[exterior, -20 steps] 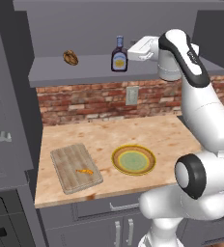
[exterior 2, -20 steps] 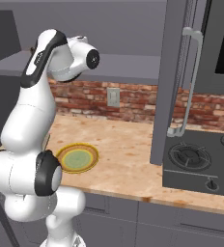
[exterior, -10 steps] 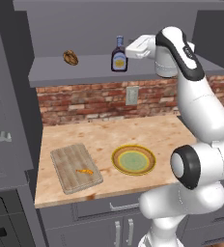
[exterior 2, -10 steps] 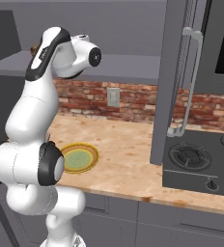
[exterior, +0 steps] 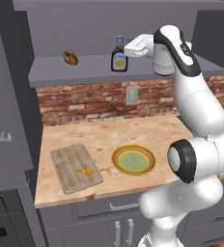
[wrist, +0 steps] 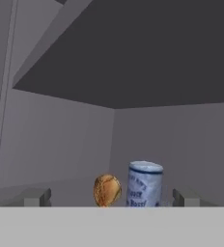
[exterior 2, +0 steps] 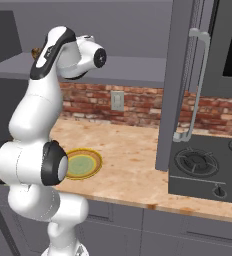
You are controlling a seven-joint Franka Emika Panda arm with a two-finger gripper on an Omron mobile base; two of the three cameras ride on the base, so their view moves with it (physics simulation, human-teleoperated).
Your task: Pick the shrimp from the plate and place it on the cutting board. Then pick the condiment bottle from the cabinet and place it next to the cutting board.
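Observation:
The tiny orange shrimp lies on the pale wooden cutting board at the counter's left. To its right sits the plate, also at the arm's base in the right base view, with nothing on it. The dark condiment bottle stands upright on the grey cabinet shelf. My gripper is level with the bottle, just to its right, and points at it. In the hand view the gripper is open; the bottle stands ahead between the fingertips, apart from them.
A round brown lump rests on the shelf left of the bottle, and sits beside the bottle in the hand view. A brick wall with an outlet backs the counter. A tall grey cabinet and stove stand to the right.
My hand has moved left along the shelf toward the bottle, closing the gap to it. Shrimp, board, plate and bottle have not moved.

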